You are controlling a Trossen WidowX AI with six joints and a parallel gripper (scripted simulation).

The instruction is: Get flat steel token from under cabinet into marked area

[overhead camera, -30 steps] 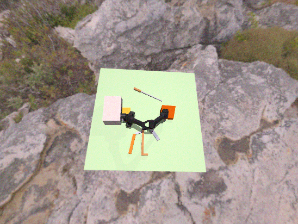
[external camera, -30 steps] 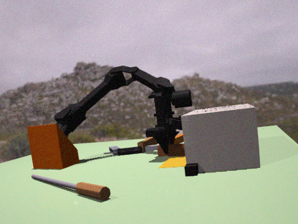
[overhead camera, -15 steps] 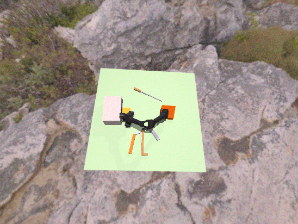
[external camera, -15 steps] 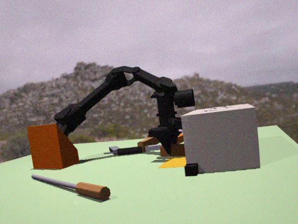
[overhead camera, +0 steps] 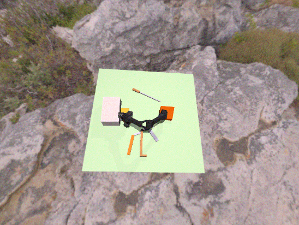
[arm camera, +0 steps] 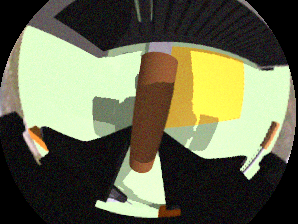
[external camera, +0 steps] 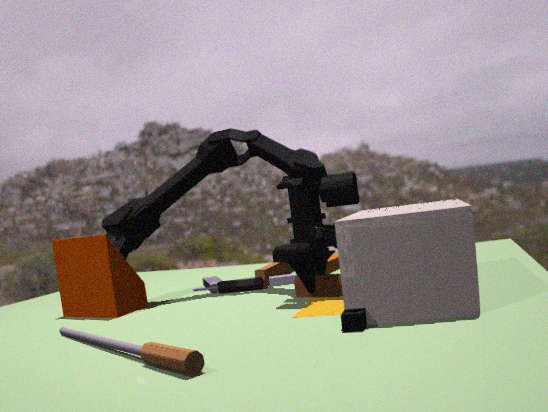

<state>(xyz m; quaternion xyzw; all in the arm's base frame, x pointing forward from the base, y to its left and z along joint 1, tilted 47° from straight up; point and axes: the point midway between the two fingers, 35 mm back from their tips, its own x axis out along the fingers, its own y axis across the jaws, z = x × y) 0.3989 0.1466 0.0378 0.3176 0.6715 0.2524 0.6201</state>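
The pale cabinet [overhead camera: 111, 108] [external camera: 407, 270] stands at the table's left in the top view; its dark ribbed front [arm camera: 215, 30] fills the top of the wrist view. The yellow marked area [overhead camera: 125, 110] [external camera: 317, 308] [arm camera: 220, 85] lies in front of it. My gripper [external camera: 311, 290] [arm camera: 147, 131] is shut on a brown handle [arm camera: 152, 107], low over the table beside the marked area. A pale grey shaft [arm camera: 160, 47] runs from the handle toward the cabinet; its far end is hidden. The token is not visible in any view.
A rod with a wooden handle [overhead camera: 136, 90] [external camera: 172, 358] lies apart. An orange stick [overhead camera: 131, 144], an L-shaped brown stick [overhead camera: 141, 144] and a grey blade [overhead camera: 154, 136] lie on the other side of the arm. A small black block [external camera: 353, 320] is at the cabinet's corner.
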